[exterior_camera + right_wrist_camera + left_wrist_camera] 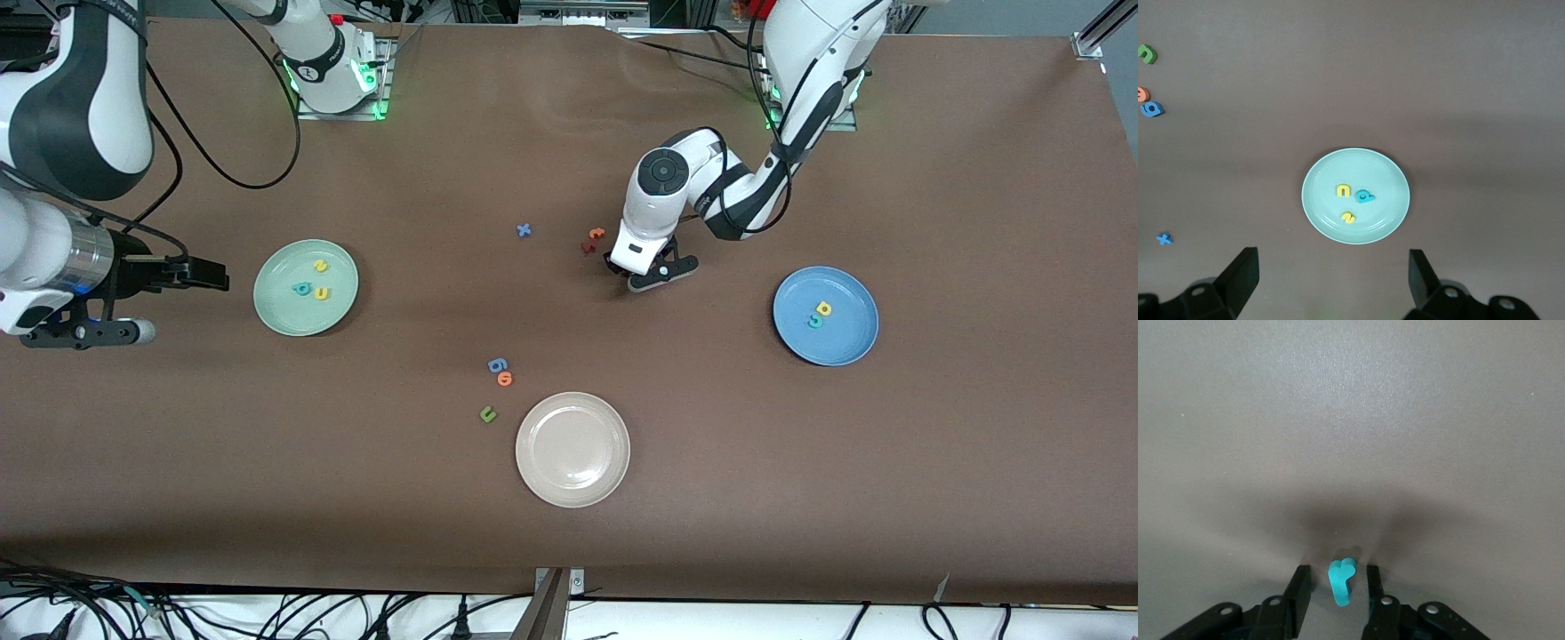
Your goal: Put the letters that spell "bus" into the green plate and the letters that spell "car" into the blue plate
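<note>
Left wrist view: left pincer [1339,587] nearly clamps teal r [1341,581]; right pincer [1333,280] gapes wide, empty.

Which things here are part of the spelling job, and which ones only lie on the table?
Part of the job:
green plate with b, u, s
blue plate with c, a
teal r between the left claw fingers

Only lying about:
white plate
blue x
orange t
dark red letter
blue g
orange letter
green u

We see a robotics lab, probably a test bench: two white arms bolted to a brown-covered table [569,551]. Loose cables [293,613] trail along its edge, and aluminium framing [1095,31] stands at one corner.
</note>
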Controlling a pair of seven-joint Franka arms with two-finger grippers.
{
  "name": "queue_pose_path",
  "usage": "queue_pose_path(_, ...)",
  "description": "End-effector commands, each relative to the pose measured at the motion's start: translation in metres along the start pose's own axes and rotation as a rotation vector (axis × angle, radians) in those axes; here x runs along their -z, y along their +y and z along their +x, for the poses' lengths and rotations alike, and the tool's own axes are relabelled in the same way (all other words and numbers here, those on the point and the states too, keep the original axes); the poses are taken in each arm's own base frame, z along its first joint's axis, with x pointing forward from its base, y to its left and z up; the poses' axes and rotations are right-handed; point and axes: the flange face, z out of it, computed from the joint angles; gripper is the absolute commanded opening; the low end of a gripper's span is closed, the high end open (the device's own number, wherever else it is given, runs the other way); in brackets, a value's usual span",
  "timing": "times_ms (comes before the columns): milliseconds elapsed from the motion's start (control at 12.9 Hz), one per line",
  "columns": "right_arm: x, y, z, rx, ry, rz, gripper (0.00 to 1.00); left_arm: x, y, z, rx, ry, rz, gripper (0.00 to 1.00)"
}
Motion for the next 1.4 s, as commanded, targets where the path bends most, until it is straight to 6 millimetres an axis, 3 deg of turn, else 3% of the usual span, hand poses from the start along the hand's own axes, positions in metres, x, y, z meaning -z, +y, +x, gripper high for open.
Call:
queue_pose_path(0, 0.011, 0.011, 0.001, 0.023, 0.007, 0.005, 0.99, -0.001, 0.005, 0.000, -0.010, 0.024, -0.001, 0.38)
queue_pose_path(310, 0.026, 0.011, -0.009, 0.004, 0.028, -0.030, 0.99, -0.002, 0.005, 0.001, -0.015, 0.023, 0.000, 0.32)
queue_pose_path(620, 0.018, 0.005, -0.027, 0.027, 0.066, -0.069, 0.98, -0.002, 0.005, 0.001, -0.017, 0.023, 0.000, 0.28)
queue_pose_path(1318, 0.018, -0.001, -0.016, 0.044, 0.077, -0.068, 0.99, -0.002, 0.005, 0.001, -0.023, 0.026, 0.001, 0.15)
